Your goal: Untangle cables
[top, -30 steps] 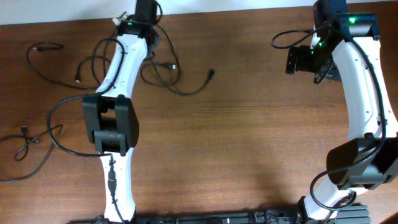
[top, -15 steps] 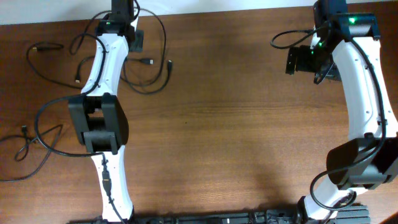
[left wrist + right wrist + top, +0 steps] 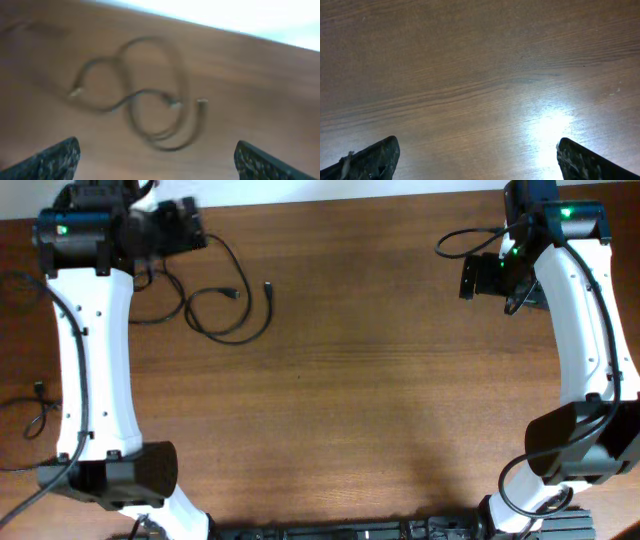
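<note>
A thin black cable (image 3: 228,330) lies in loose loops on the wood at the upper left, with two small plug ends (image 3: 268,285) near each other. The left wrist view shows the same cable (image 3: 150,107) blurred, looped over itself, with pale tips. My left gripper (image 3: 190,228) hovers just up-left of these loops, open, its fingers (image 3: 57,157) wide apart with nothing between them. Another thin cable (image 3: 38,408) lies tangled at the left edge. My right gripper (image 3: 475,277) is open at the upper right, over bare wood (image 3: 480,75).
The white left arm (image 3: 90,360) runs down the left side of the table, partly covering cables there. The right arm (image 3: 585,330) stands along the right edge. The table's far edge (image 3: 350,198) meets a white wall.
My left arm has swung up and a little further left, dragging the cable loops leftward. Its gripper has opened and let the cable go. The right arm is unmoved.
</note>
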